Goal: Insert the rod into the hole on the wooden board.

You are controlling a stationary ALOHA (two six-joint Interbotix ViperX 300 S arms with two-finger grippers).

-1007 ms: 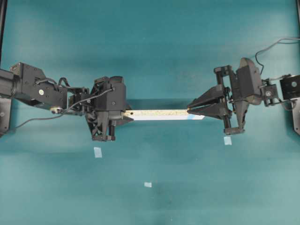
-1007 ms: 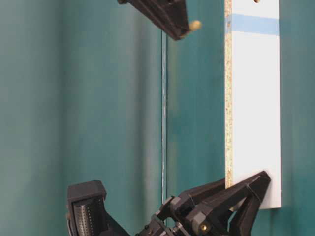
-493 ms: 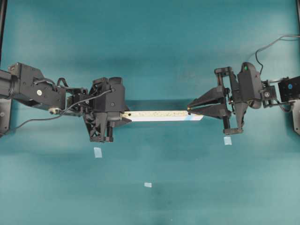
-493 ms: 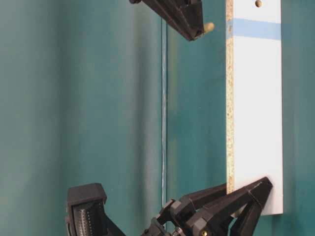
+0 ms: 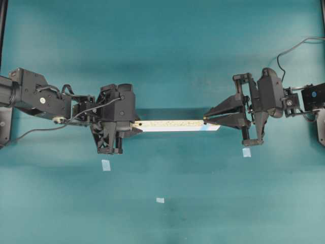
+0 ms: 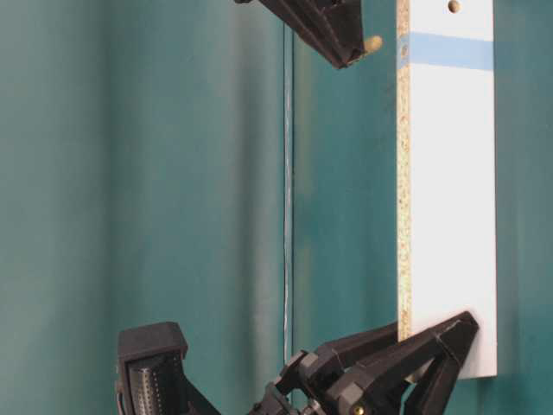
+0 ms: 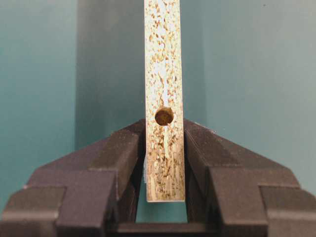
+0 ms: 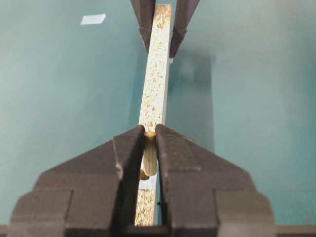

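Rod nears its mark: the right gripper (image 6: 350,47) pinches the rod (image 6: 372,42), its tip just off the wooden board (image 6: 448,190) near the blue stripe — the hole (image 6: 454,7) not yet entered. The left gripper (image 7: 164,163) clamps the board's far end. Count: one rod, one board, two grippers — three tape squares (image 5: 105,164) below them.

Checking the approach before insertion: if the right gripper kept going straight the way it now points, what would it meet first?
Probably the wooden board: the right gripper, shut on the rod, points at the speckled edge by the blue mark; depth unclear.
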